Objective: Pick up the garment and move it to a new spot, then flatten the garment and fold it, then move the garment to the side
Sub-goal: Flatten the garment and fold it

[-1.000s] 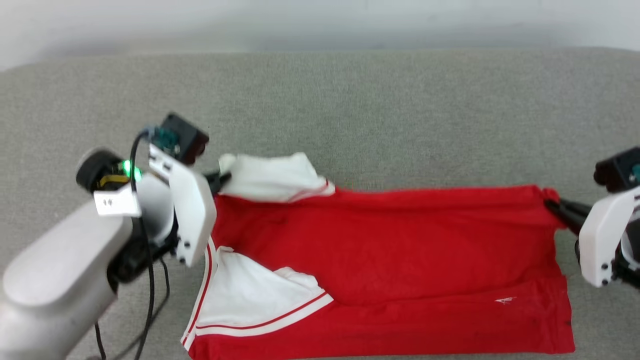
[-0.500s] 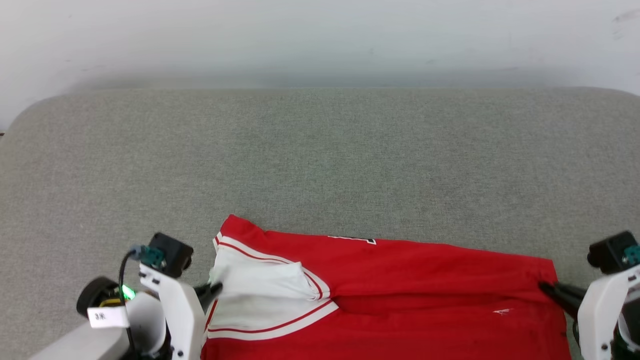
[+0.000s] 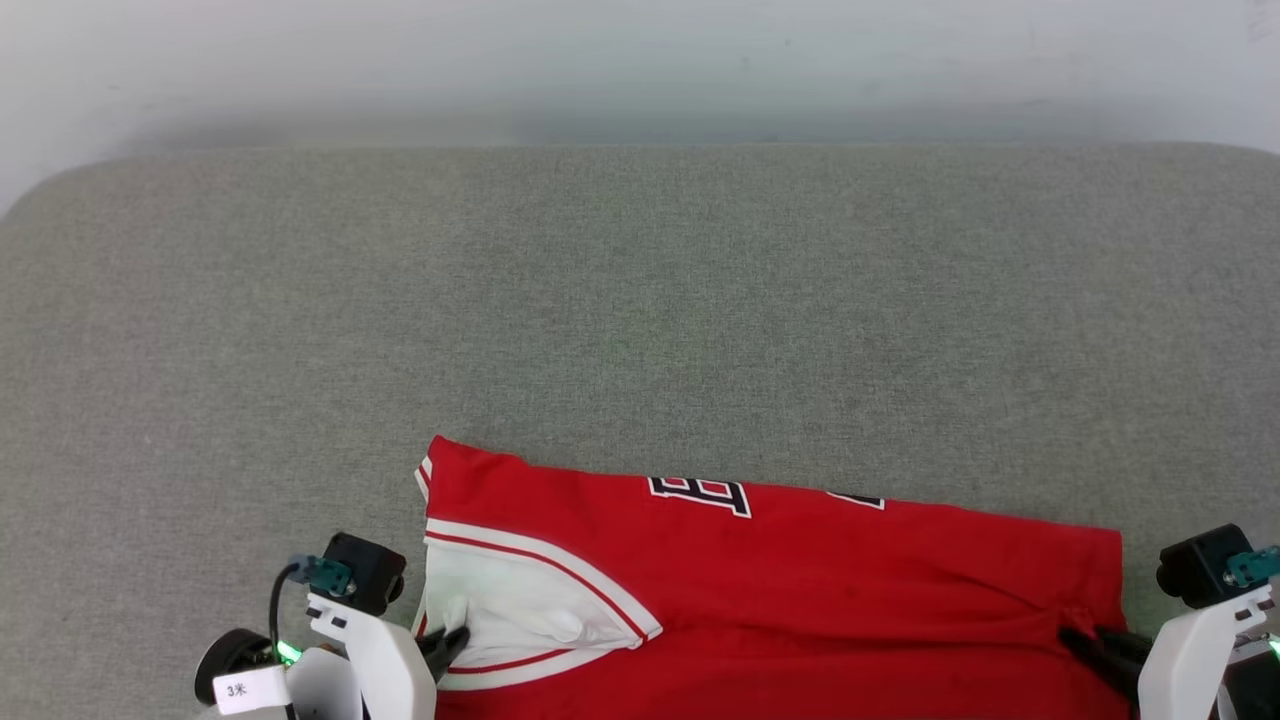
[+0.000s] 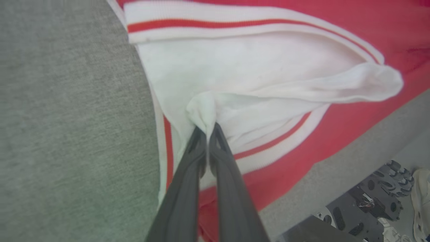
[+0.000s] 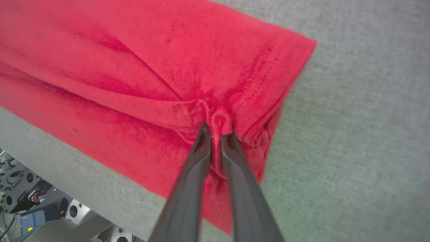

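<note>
Garment: I have the garment (image 3: 800, 580), a red jersey T-shirt, lying stretched sideways at 6 o'clock in my head view, doubled over lengthwise.
Sleeve: its white sleeve (image 3: 520, 610) with red-and-white striped trim sits at the shirt's 8 o'clock end, rumpled.
Left gripper: at 7 o'clock the left gripper (image 3: 455, 640) has its fingers pressed together on a bunched nub of white sleeve cloth; the wrist camera shows the pinch plainly (image 4: 206, 129).
Right gripper: at 5 o'clock the right gripper (image 3: 1075, 640) is clamped on a pucker of red cloth near the hem corner (image 5: 215, 129).
Cut off: the bottom of my head view slices off the shirt's near edge and most of both arms.
Hard to read: the black, white-edged lettering (image 3: 700, 492) peeks over the far fold at 12 o'clock of the shirt; I cannot read it.
Surface: a grey fabric surface (image 3: 640, 300) with rounded far corners lies under the shirt.
Room: a pale wall (image 3: 640, 60) runs along 12 o'clock; dark machine parts (image 4: 369, 201) show at 4 o'clock in the left wrist view.
</note>
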{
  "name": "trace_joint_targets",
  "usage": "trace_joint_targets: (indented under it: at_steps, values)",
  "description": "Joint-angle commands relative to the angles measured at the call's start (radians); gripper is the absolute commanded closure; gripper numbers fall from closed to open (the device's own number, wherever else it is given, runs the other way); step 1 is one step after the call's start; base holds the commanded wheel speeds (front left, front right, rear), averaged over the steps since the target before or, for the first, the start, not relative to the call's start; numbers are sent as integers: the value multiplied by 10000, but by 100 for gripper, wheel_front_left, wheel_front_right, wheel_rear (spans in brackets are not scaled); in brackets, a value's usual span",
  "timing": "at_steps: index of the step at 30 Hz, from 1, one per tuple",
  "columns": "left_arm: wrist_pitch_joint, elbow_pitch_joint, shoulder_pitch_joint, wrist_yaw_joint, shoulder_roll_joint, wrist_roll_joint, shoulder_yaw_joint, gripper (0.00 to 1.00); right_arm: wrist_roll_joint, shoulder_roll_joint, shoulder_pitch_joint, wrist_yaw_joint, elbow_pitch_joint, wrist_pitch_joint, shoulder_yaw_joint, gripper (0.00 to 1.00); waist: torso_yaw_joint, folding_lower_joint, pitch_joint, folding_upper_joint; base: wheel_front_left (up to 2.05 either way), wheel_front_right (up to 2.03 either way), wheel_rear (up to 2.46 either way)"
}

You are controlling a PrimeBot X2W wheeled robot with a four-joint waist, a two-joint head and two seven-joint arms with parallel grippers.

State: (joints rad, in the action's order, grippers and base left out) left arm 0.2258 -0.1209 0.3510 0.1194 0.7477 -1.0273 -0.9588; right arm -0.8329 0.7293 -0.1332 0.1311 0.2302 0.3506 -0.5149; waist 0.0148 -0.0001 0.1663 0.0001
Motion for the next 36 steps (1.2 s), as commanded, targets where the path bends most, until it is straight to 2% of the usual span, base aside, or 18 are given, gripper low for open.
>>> trace_joint_targets:
  at_steps: [1,6,10,15,21,24,30,36]
  values:
    - [-244,-112,-142,96,-56,89,94,0,39,-98,166,-8,-56,-218,70,0,-1,1,-92,-1,0,0,0]
    - [-1513,57,-339,576,-50,354,557,0,-62,218,348,-10,-675,-633,578,0,7,1,-443,-1,0,0,0]
    - [-2881,332,-648,1323,32,792,1034,0,-174,556,498,-8,-1337,-629,1238,0,4,1,-648,-1,0,0,0]
    - [-4224,552,-913,2158,-40,1229,1527,0,-457,922,631,-8,-1759,-52,1942,0,112,1,-693,-1,0,0,0]
    - [-4870,738,-1159,3088,-403,2128,2329,0,-1394,1108,761,-8,-1469,1152,2384,0,296,1,-654,-1,0,0,0]
    - [-4917,1054,-1326,3412,-793,2888,3078,0,-1713,1076,757,-8,-1194,1555,2480,0,421,1,-586,-1,0,0,0]
    - [-4919,1691,-2169,3431,-1803,4464,4542,0,-2147,737,533,-8,-462,1929,2423,0,682,1,-378,-1,0,0,0]
    - [-4918,1923,-2765,2972,-2992,5832,5572,0,-2450,318,425,-7,258,1823,2273,0,1146,1,-60,-1,0,0,0]
